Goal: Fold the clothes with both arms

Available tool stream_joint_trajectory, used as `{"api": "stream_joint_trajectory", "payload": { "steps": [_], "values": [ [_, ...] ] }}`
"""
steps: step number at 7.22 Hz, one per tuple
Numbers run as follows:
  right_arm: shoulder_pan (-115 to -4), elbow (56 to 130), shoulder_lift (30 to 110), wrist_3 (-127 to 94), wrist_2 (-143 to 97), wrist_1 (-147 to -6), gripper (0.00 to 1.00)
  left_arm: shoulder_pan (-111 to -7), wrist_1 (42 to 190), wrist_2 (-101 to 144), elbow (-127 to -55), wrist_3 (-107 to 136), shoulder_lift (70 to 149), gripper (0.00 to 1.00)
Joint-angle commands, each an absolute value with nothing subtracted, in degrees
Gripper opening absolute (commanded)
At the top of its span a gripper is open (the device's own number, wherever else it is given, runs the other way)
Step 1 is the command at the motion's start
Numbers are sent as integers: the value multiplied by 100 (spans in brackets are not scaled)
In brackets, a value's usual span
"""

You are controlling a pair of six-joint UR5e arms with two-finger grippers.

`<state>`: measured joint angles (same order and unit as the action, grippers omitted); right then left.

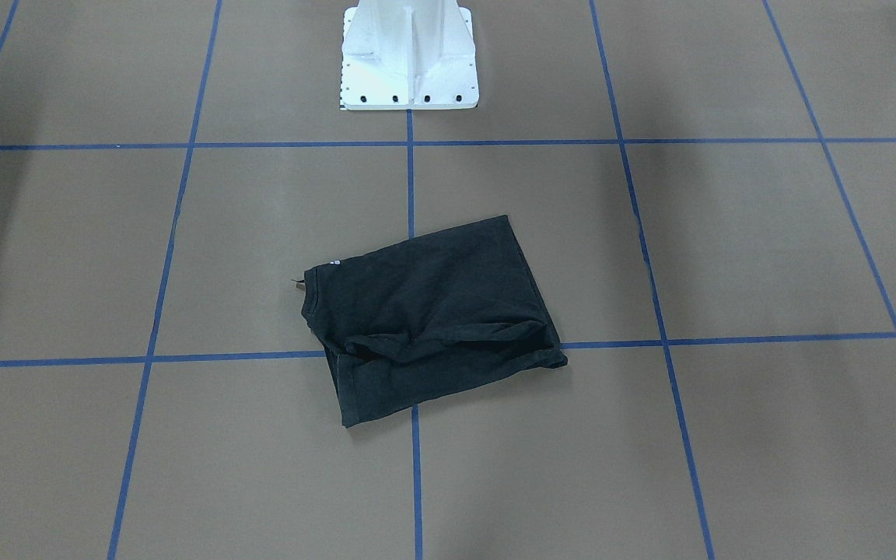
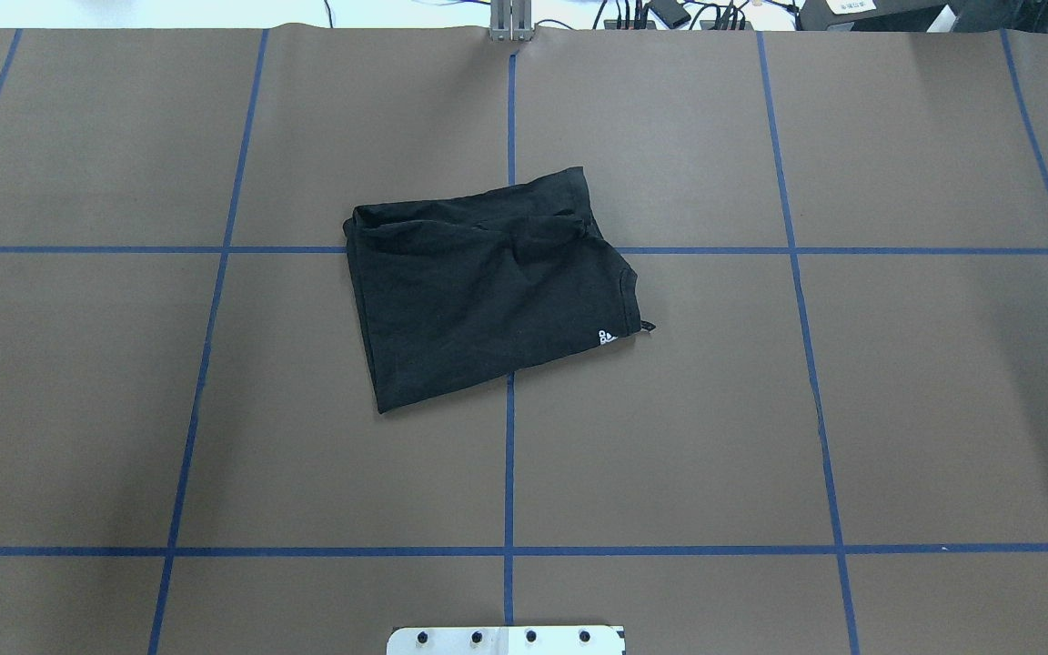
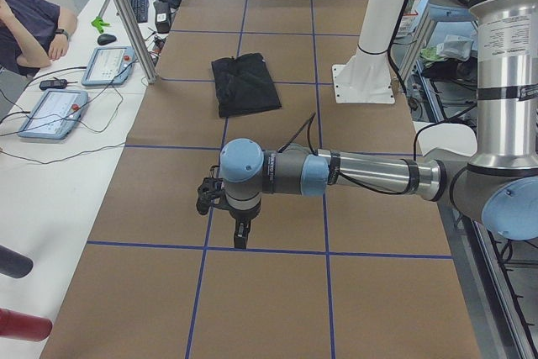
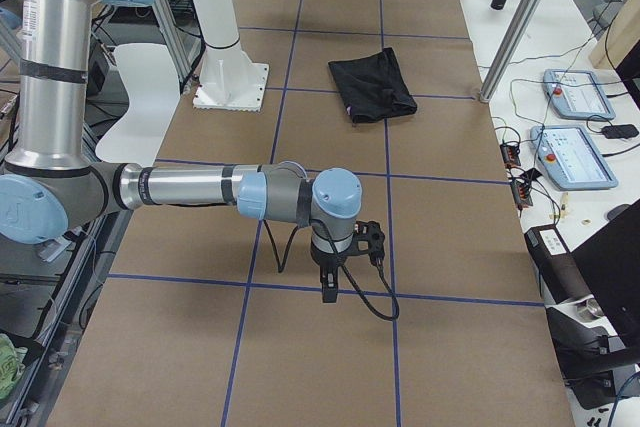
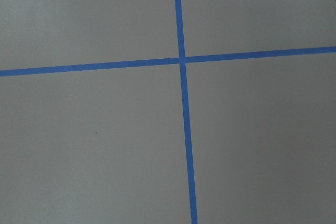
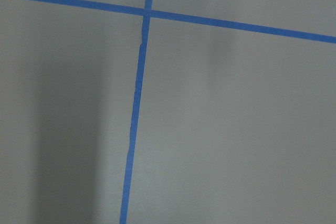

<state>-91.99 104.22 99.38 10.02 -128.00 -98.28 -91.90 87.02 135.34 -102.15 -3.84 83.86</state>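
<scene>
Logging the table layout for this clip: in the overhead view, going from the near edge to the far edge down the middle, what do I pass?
white bolted base plate at the near edge → black T-shirt, folded and lying askew mid-table → metal post at the far edge.

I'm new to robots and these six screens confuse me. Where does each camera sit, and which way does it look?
Front-facing: across the table, looking down at the folded T-shirt; only the white base shows.
Overhead: behind the robot, looking forward and down; T-shirt and base edge.
Left side: table's end; left arm near, left tool pointing down.
Right side: opposite end; right arm near, right tool likewise.
Left wrist: down at crossed blue tape; no body.
Right wrist: same, another crossing.
Shared: all four room views show the T-shirt.
</scene>
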Motion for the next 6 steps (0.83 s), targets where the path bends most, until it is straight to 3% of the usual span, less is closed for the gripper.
{"api": "stream_joint_trajectory", "payload": {
  "steps": [1,6],
  "values": [
    [-9220,10503,9993,976,-12788,-9835,100,-9193,8701,13526,-10222,-378,8385,100],
    [-9211,10503,10107,967,-13025,-9826,100,-9185,8692,13570,-10222,-360,8376,100]
  ]
}}
